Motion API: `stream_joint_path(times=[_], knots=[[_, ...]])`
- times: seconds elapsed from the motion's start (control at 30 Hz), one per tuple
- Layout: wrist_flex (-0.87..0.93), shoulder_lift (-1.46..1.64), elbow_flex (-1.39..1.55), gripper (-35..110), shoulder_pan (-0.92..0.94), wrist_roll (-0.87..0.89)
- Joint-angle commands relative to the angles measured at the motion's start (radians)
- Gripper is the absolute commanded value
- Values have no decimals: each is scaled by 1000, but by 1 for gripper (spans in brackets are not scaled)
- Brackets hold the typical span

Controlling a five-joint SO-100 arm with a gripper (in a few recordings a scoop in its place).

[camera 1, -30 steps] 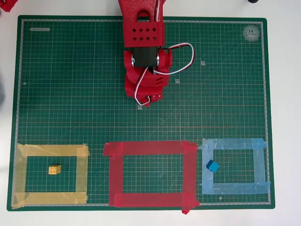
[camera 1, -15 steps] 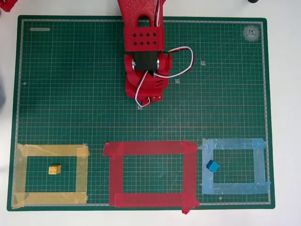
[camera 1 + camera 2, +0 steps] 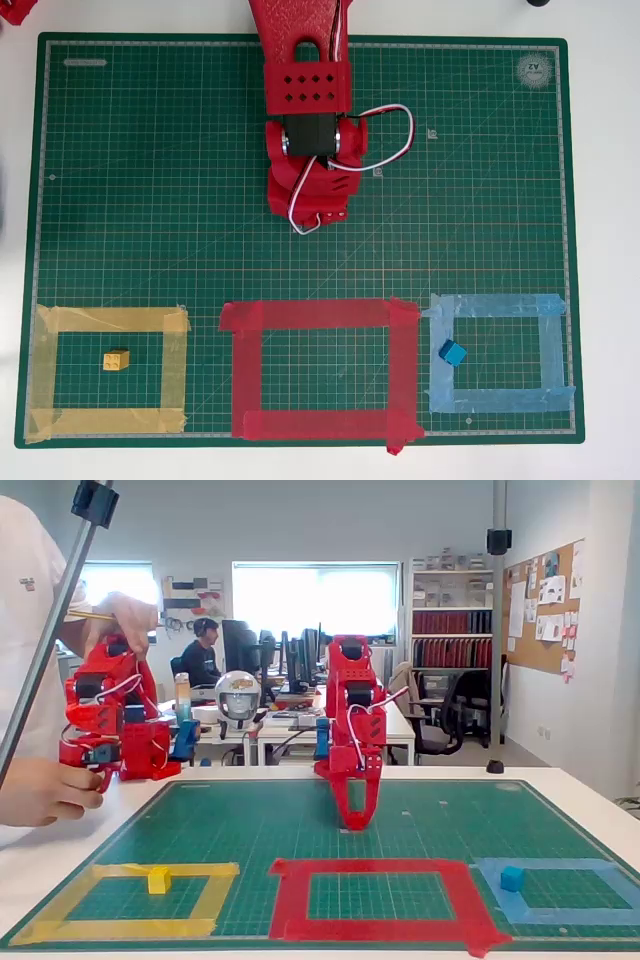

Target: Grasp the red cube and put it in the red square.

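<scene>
1. Pointing straight down, the gripper (image 3: 352, 820) has its tips at or just above the green cutting mat (image 3: 150, 200), well short of the tape outlines; overhead, it sits near mat centre (image 3: 318, 215).
2. Finger state: nearly closed. Red fingers merge into one shape in the fixed view, and the arm body hides them from above.
3. The red square (image 3: 320, 315) is a wide red tape outline, the biggest of three, at the mat's near edge; its interior is bare mat.
4. The yellow cube (image 3: 116, 360) sits inside the yellow tape outline (image 3: 110, 320).
5. The blue cube (image 3: 453, 352) sits inside the light blue tape outline (image 3: 495, 305), near its left strip.
</scene>
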Motion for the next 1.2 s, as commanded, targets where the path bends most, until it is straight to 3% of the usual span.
stream_joint_path(times=[0.0,0.4,0.57,0.8,0.97,1.17], knots=[[-9,32,-41,-1,-23,-9],[60,-60,-440,-1,11,-12],[239,-262,-801,-1,64,-60],[348,-571,-1170,-1,132,-37],[330,-747,-1396,-1,141,15],[109,-790,-1408,-1,158,18]])
